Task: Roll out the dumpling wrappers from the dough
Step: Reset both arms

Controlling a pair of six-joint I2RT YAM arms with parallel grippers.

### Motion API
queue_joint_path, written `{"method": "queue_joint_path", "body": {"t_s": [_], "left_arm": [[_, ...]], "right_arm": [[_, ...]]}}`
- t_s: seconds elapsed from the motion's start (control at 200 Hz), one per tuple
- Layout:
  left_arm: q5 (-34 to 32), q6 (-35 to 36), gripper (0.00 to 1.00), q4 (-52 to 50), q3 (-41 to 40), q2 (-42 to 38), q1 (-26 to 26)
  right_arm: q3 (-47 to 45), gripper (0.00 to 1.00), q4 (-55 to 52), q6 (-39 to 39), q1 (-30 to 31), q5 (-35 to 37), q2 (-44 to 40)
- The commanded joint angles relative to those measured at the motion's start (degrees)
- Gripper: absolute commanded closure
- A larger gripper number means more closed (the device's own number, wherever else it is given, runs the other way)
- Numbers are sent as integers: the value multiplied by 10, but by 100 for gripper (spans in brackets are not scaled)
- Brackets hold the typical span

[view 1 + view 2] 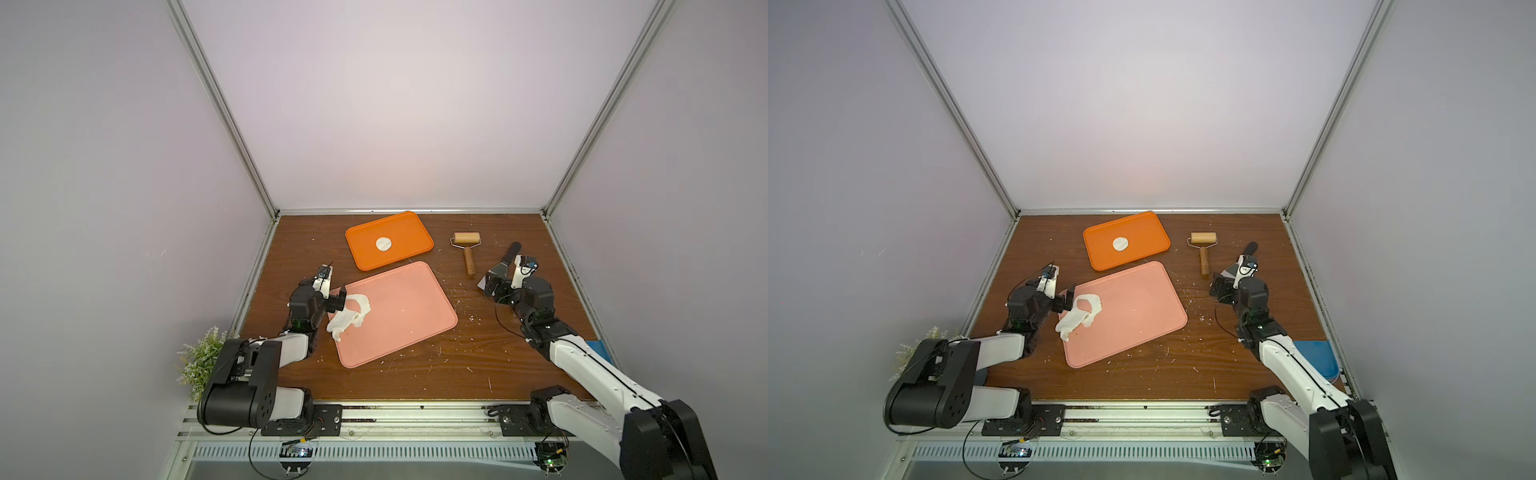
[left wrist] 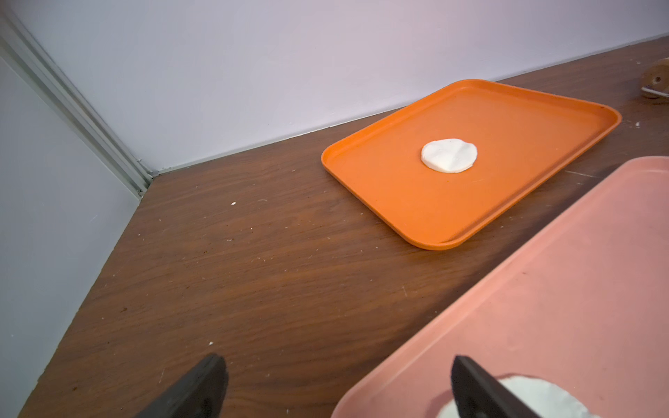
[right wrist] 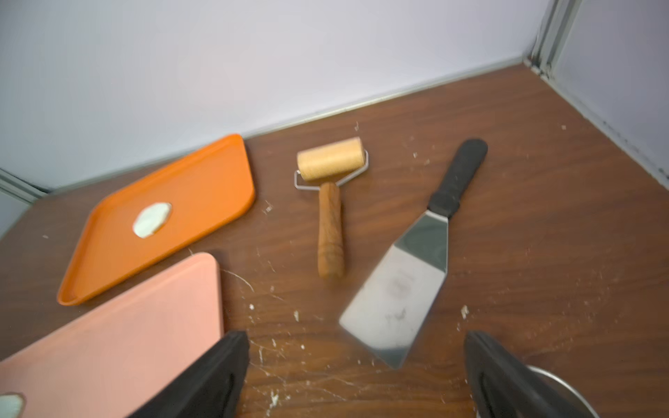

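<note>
since only one dumpling wrapper [image 1: 383, 244] is cut so far, it lies flat and alone in the middle of the orange tray [image 1: 409, 232]. that tray sits just beyond the far edge of the pink tray [image 1: 415, 320], almost touching it, and i'd guess it is kept as the clean spot for finished discs. on the pink tray itself, by the edge nearest the left arm, lies the leftover dough sheet [image 1: 345, 322]. it is crumpled and folded with a gap through it, so it looks due for gathering and rolling again. the left end effector [image 2: 336, 392] hovers at that edge, jaws spread wide and grasping nothing, one finger above the dough. well off the pink tray's opposite side, the wooden roller [image 1: 468, 259] and the spatula [image 3: 398, 286] rest on the desk [image 1: 415, 382]. both look within reach of the right end effector [image 3: 358, 365], likewise spread and empty, just by the spatula's blade.
</note>
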Motion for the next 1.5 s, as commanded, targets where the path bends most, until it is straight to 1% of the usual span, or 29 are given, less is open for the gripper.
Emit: {"method": "queue_joint_path", "body": {"t_s": [0.0, 0.065, 0.09, 0.105, 0.125, 0.17, 0.205, 0.26, 0.305, 0.43, 0.49, 0.52, 0.575, 0.676, 0.726, 0.806, 0.881, 0.931, 0.956, 1.016, 1.091, 1.121, 1.186, 1.206, 1.221, 1.241, 1.311, 1.386, 1.491], "left_arm": [[-21, -34, 0, 155, -28, 21, 6], [-11, -37, 0, 290, -77, 75, 10], [-20, -43, 0, 372, -95, 101, 10], [-24, -45, 0, 394, -100, 105, 11], [-26, -43, 0, 381, -100, 93, 10], [-30, -44, 0, 293, -81, 64, 10], [-41, -50, 0, 255, -60, 67, 10], [-67, -61, 0, 262, -45, 89, 11], [-86, -67, 0, 256, -44, 84, 12], [-87, -67, 0, 255, -43, 86, 11], [-89, -67, 0, 253, -40, 87, 12], [-91, -68, 0, 253, -41, 87, 11], [-91, -68, 0, 252, -40, 88, 12], [-91, -68, 0, 252, -40, 88, 12], [-91, -68, 0, 252, -40, 88, 12], [-91, -69, 0, 252, -40, 87, 12], [-91, -69, 0, 252, -40, 87, 11], [-91, -68, 0, 252, -40, 87, 12], [-91, -68, 0, 252, -40, 88, 12], [-91, -68, 0, 252, -40, 87, 12], [-91, -68, 0, 252, -40, 88, 12], [-91, -67, 0, 252, -40, 87, 12], [-91, -68, 0, 252, -40, 88, 12], [-91, -68, 0, 252, -40, 87, 12], [-91, -68, 0, 252, -40, 88, 12], [-91, -68, 0, 252, -40, 87, 12], [-91, -68, 0, 252, -40, 87, 12], [-91, -68, 0, 252, -40, 88, 12], [-91, -68, 0, 252, -40, 87, 11]], "right_arm": [[20, 1, 67, -31, 1, -12, -8], [34, 1, 54, -45, 1, -10, 16], [40, 1, 51, -51, 0, -11, 28], [43, 1, 51, -56, 0, -12, 36], [47, 1, 53, -63, 1, -16, 47], [55, 1, 60, -81, -2, -31, 77], [61, 1, 70, -88, -5, -32, 102], [60, 1, 101, -95, -13, -32, 134], [47, 1, 145, -107, -21, -39, 157], [-11, 1, 271, -120, -63, -71, 174], [-50, 1, 347, -148, -75, -63, 187], [-58, 1, 373, -140, -85, -66, 194], [-49, 1, 356, -129, -112, -117, 195], [-59, 1, 396, -132, -115, -135, 202], [-52, 1, 373, -131, -116, -134, 200], [-37, 1, 298, -147, -115, -117, 184], [-65, 1, 300, -158, -115, -87, 170], [-102, 1, 358, -179, -116, -78, 169], [-126, 1, 409, -187, -115, -76, 175], [-158, 1, 497, -189, -116, -73, 200], [-140, 1, 453, -216, -116, -99, 201], [-139, 1, 468, -217, -116, -98, 211], [-170, 1, 577, -222, -118, -96, 263], [-179, 1, 621, -221, -118, -92, 288], [-186, 1, 678, -214, -118, -90, 316], [-192, 1, 704, -210, -118, -94, 330], [-155, 1, 545, -212, -123, -88, 283], [-144, 1, 590, -205, -123, -83, 317], [-134, 1, 532, -206, -123, -70, 297]]}}
